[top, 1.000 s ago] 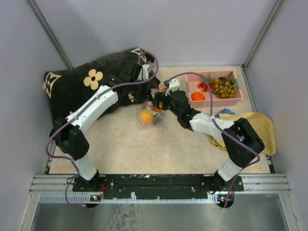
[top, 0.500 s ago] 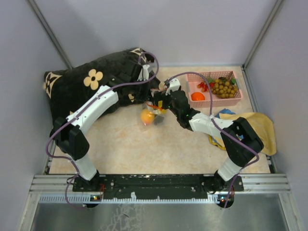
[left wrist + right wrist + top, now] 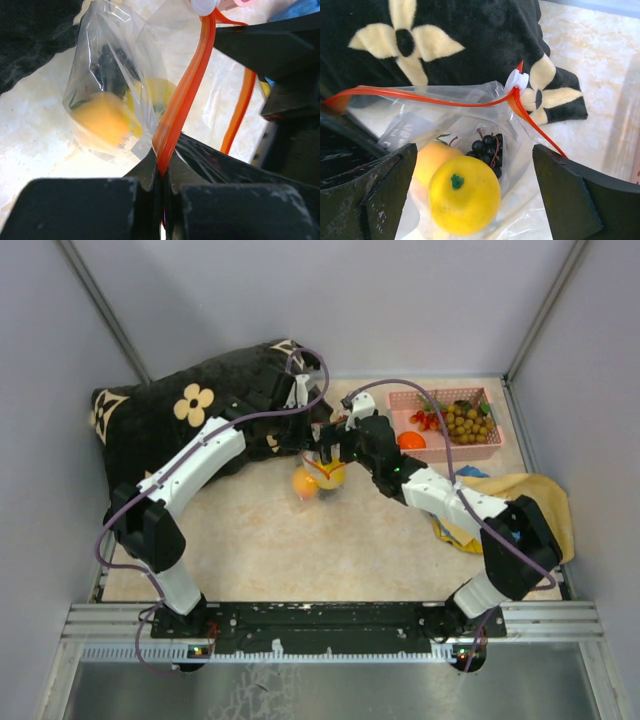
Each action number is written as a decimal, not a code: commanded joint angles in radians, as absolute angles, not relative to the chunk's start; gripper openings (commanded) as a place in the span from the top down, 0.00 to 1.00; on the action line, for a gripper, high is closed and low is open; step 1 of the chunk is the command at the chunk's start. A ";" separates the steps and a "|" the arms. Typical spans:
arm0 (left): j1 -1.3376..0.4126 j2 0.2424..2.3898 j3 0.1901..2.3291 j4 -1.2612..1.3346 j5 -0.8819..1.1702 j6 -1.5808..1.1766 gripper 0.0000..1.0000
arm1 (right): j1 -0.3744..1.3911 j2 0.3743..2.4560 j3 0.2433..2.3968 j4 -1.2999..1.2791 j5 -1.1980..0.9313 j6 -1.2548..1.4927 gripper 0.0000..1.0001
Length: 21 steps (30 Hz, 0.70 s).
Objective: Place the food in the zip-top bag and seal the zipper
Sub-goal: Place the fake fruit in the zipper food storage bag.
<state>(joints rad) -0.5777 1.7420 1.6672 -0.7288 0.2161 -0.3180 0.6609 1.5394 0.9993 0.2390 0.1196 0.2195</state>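
Observation:
The clear zip-top bag hangs open over the table middle. My left gripper is shut on its orange-red zipper and holds that end up. In the right wrist view the zipper and its white slider span the mouth. My right gripper is wide open over the mouth. A yellow fruit lies between its fingers without touching them, beside an orange fruit and black grapes in the bag. Tan-brown balls and a red-orange fruit sit in the basket.
A pink basket stands at the back right. A yellow-and-blue cloth lies at the right edge. A black blanket with cream flowers fills the back left, close behind the bag. Grey walls close in the table.
My right gripper has shifted a little toward the back over the bag's mouth. The yellow fruit now shows below it beside the orange one. The left gripper has kept its hold.

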 commanded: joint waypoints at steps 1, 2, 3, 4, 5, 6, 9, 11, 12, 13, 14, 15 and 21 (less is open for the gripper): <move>-0.574 1.747 1.664 -0.735 0.214 -0.322 1.00 | 0.666 1.418 1.095 0.070 0.070 0.174 0.01; -0.575 1.747 1.664 -0.735 0.213 -0.320 1.00 | 0.666 1.403 1.101 0.031 0.066 0.172 0.01; -0.574 1.746 1.664 -0.736 0.212 -0.319 1.00 | 0.664 1.390 1.109 -0.005 0.061 0.171 0.01; -0.574 1.747 1.665 -0.737 0.213 -0.318 1.00 | 0.661 1.380 1.122 -0.048 0.061 0.170 0.01; -0.574 1.747 1.665 -0.738 0.212 -0.318 1.00 | 0.659 1.372 1.134 -0.106 0.067 0.172 0.01; -0.574 1.747 1.665 -0.739 0.212 -0.318 1.00 | 0.655 1.367 1.149 -0.149 0.085 0.180 0.01; -0.574 1.747 1.667 -0.742 0.215 -0.317 1.00 | 0.637 1.369 1.198 -0.269 0.127 0.212 0.01; -0.574 1.747 1.667 -0.745 0.219 -0.317 1.00 | 0.632 1.373 1.227 -0.333 0.133 0.224 0.01; -0.574 1.746 1.669 -0.747 0.220 -0.318 1.00 | 0.632 1.370 1.235 -0.352 0.115 0.224 0.02; -0.574 1.745 1.667 -0.747 0.220 -0.316 1.00 | 0.632 1.369 1.238 -0.367 0.106 0.232 0.03; -0.574 1.745 1.666 -0.748 0.220 -0.317 1.00 | 0.632 1.365 1.236 -0.380 0.104 0.245 0.03; -0.574 1.744 1.666 -0.748 0.219 -0.317 1.00 | 0.632 1.364 1.235 -0.395 0.107 0.259 0.05; -0.574 1.745 1.665 -0.756 0.212 -0.325 1.00 | 0.632 1.381 1.244 -0.506 0.115 0.374 0.23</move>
<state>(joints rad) -0.5777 1.7420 1.6672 -0.7422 0.2131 -0.3180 0.6365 1.3979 1.1866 -0.4179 0.1169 0.2855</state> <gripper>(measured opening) 0.005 0.813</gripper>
